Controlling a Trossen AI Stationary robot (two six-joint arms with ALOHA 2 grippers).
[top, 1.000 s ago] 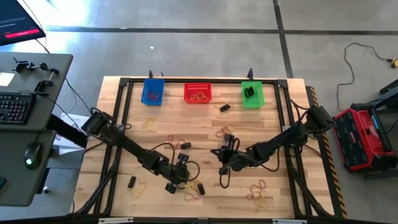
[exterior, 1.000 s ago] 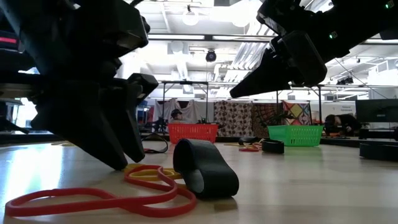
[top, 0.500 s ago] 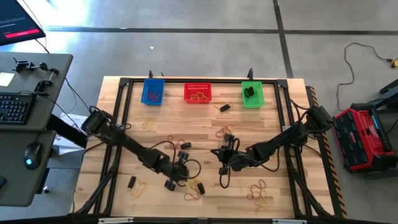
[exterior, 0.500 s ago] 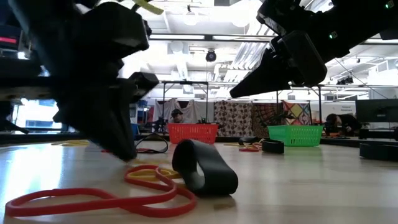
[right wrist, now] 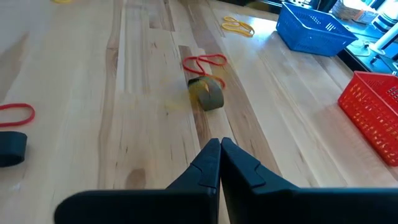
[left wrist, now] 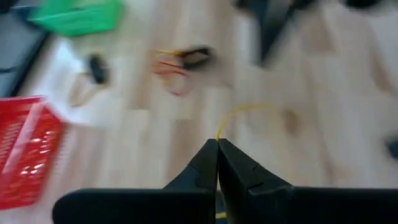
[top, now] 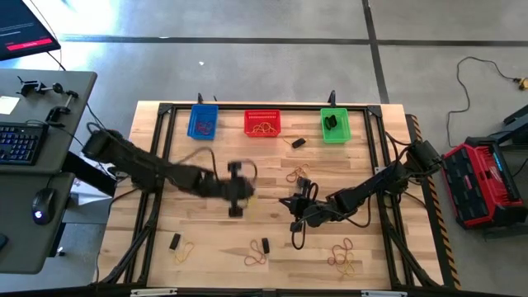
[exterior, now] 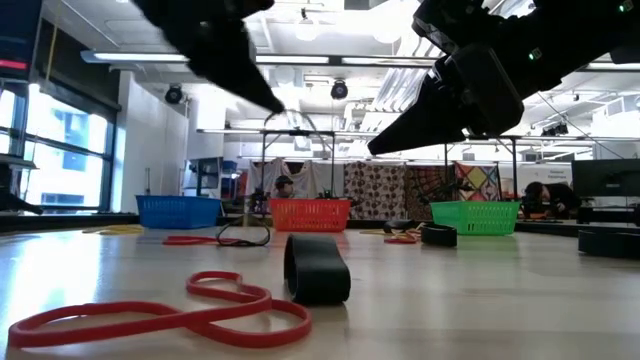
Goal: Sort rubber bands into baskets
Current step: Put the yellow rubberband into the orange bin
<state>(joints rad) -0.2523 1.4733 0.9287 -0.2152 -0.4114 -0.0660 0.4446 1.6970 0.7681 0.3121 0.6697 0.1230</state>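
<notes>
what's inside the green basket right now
Two short thick dark rubber bands lie inside the green basket. The mesh wall hides anything thinner beneath them.

Pale wooden slatted table (top: 206,239) within a dark frame. Along its far edge stand the blue basket (top: 203,122), red basket (top: 262,124) and green basket (top: 335,124). Rubber bands (top: 343,256) lie scattered across the boards.

Overhead straight down, low camera level at tabletop (close), both sharing red basket (top: 262,123)
</notes>
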